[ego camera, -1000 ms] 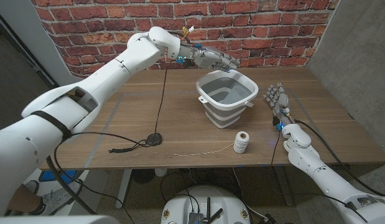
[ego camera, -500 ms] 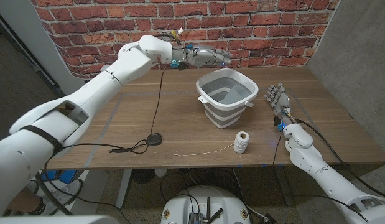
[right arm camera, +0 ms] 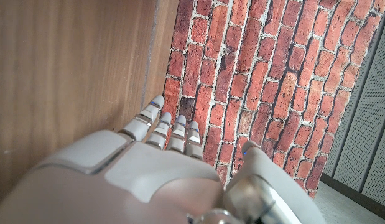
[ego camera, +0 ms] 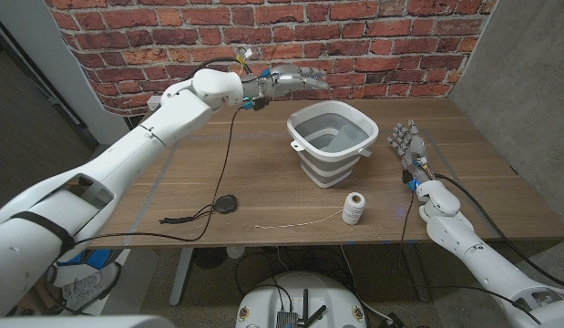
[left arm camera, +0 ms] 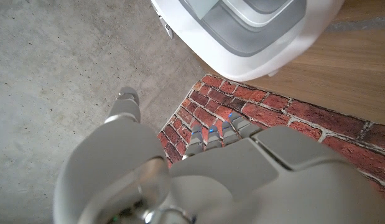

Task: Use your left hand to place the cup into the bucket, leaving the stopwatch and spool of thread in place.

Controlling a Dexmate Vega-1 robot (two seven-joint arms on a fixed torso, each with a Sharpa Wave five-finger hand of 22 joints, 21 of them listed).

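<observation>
A white and grey collapsible bucket (ego camera: 329,169) stands on the wooden table (ego camera: 500,196), right of centre; its white wall is also in the left wrist view (left arm camera: 260,43). My left hand (ego camera: 295,78) hovers in the air behind the bucket's far left side, fingers stretched out to the right along the brick wall, holding nothing; the left wrist view shows its palm side. A white spool of thread (ego camera: 353,209) stands in front of the bucket. A black stopwatch (ego camera: 226,203) with a lanyard lies front centre-left. My right hand (ego camera: 406,146) hovers above the table right of the bucket, fingers apart and empty.
A loose thread (ego camera: 295,223) trails left from the spool along the front edge. A thin black cable (ego camera: 234,137) hangs from my left wrist towards the stopwatch. A brick wall (ego camera: 391,41) closes the table's far side.
My left hand has drawn back from over the bucket's far rim, moving left and a little higher. The right hand, spool and stopwatch have stayed put.
</observation>
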